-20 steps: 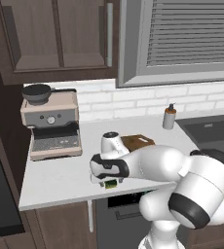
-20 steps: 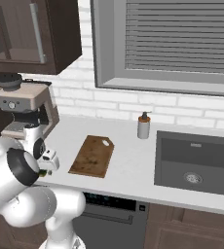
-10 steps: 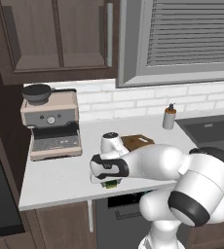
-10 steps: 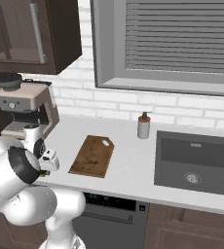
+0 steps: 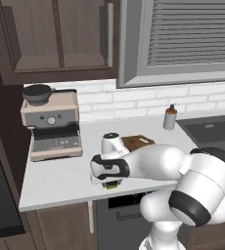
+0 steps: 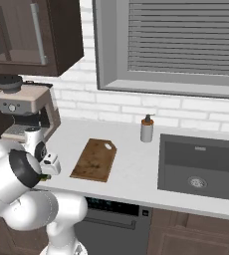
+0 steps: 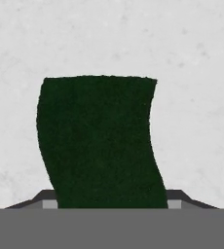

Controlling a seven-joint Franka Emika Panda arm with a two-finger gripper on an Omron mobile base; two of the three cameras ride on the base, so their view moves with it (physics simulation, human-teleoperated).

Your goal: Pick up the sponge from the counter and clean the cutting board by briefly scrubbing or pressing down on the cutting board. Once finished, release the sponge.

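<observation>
The small dark-green-topped, yellow-bottomed sponge (image 7: pixel 99 141) sits near the front edge of the light grey tabletop (image 5: pixel 60 178), directly beneath the tool (image 5: pixel 109 181), whose tips straddle it, clenched or not I cannot tell, with the brown wooden cutting board (image 6: pixel 94 159) lying to its right.

The rear wall (image 6: pixel 86 102) is white brick tile. A wide window (image 6: pixel 186 35) with closed grey slatted blinds sits in a grey frame above it. Dark brown wooden upper cabinets (image 5: pixel 56 34) with a vertical metal handle hang at the left. A beige-and-grey espresso machine (image 5: pixel 51 124) stands at the wall on the light grey-white counter (image 5: pixel 56 178). A dark sink basin (image 6: pixel 198 167) is recessed at the right, with a small soap dispenser bottle (image 6: pixel 146 129) just beside it. Brown base cabinets (image 6: pixel 186 234) and a dark appliance front (image 6: pixel 111 219) are fitted below.
</observation>
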